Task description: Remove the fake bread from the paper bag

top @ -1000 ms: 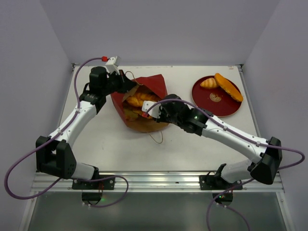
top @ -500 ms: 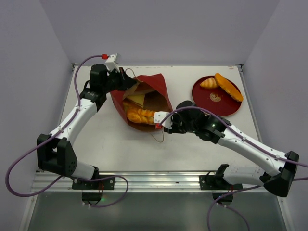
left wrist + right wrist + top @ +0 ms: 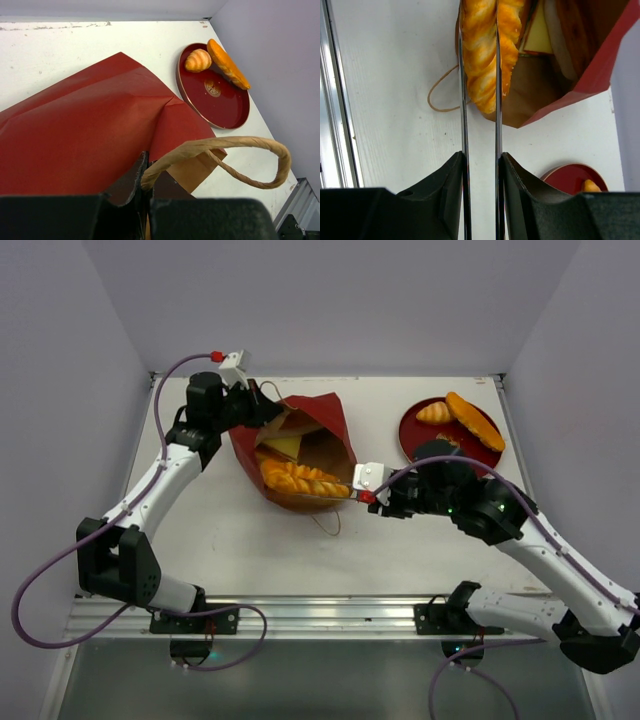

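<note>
The red paper bag (image 3: pixel 318 415) lies on its side with its brown mouth toward the right arm. My left gripper (image 3: pixel 262 412) is shut on the bag's upper looped handle (image 3: pixel 225 145), holding the mouth up; the jaws (image 3: pixel 145 180) pinch the cord. A long braided loaf of the fake bread (image 3: pixel 300 478) lies at the bag's mouth. My right gripper (image 3: pixel 480 20) is shut on that loaf (image 3: pixel 481 65), its thin blades flat against both sides. A pale yellow slice (image 3: pixel 287 447) rests deeper inside the bag.
The dark-red plate (image 3: pixel 452 452) at the back right carries a croissant (image 3: pixel 433 412) and a long loaf (image 3: pixel 475 420). The bag's other handle (image 3: pixel 328 525) loops loose on the table. Side walls stand close on both sides.
My right gripper has backed out of the bag toward the right, drawing the braided loaf with it to the bag's mouth. The left gripper keeps its hold on the handle.
</note>
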Available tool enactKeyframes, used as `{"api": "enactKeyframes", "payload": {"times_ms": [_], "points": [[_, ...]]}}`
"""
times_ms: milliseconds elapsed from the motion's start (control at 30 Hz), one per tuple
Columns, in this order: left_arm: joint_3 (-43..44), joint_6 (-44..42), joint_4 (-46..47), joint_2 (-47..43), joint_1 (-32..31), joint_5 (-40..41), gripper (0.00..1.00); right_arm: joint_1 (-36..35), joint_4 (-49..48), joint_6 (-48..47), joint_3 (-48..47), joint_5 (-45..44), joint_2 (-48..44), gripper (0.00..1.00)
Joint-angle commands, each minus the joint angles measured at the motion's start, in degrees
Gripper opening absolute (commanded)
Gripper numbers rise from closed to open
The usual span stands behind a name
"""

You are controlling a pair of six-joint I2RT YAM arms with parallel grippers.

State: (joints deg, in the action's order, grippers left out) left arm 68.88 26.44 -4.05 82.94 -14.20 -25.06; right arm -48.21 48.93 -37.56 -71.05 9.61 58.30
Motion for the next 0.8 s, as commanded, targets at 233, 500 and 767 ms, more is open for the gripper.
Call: {"api": "enactKeyframes", "payload": {"times_ms": [233, 500, 767], "points": [[3.1, 0.3, -1.6, 1.0, 0.9, 0.6, 0.00, 4.7, 2.4, -0.3, -10.3, -2.9, -5.8, 0.00], [2.4, 0.1, -1.4, 0.6, 1.1, 0.5, 0.00, 8.6, 1.9, -0.7, -13.7, -12.8, -6.6, 0.00], [1.4, -0.1, -1.1, -0.5, 1.1, 0.2, 0.00, 14.4, -3.0, -0.3, -10.0, -26.7, -1.9, 0.00]]}}
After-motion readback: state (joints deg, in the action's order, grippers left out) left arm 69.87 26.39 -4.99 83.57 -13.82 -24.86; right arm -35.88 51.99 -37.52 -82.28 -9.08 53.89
